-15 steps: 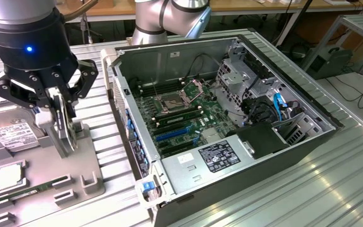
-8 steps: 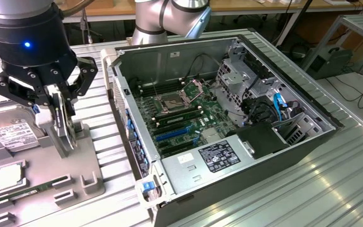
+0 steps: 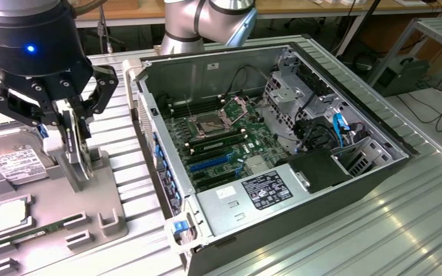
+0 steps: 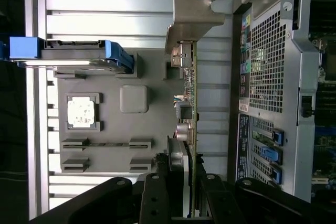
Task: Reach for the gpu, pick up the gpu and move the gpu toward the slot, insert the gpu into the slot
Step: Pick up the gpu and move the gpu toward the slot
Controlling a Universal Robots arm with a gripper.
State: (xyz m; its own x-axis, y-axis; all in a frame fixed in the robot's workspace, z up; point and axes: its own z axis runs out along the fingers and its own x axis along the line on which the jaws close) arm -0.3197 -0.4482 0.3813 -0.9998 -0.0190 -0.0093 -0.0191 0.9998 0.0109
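My gripper [image 3: 69,135] straddles the gpu [image 3: 77,154], which stands upright in the gray holder [image 3: 60,218] beside the computer case [image 3: 359,172]. My jaws press it.

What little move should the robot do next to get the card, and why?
Probably lift the gpu. The gripper looks closed on the gpu's top edge. The gpu stands upright in the gray holder, not yet lifted, so lifting it seems the sensible small step.
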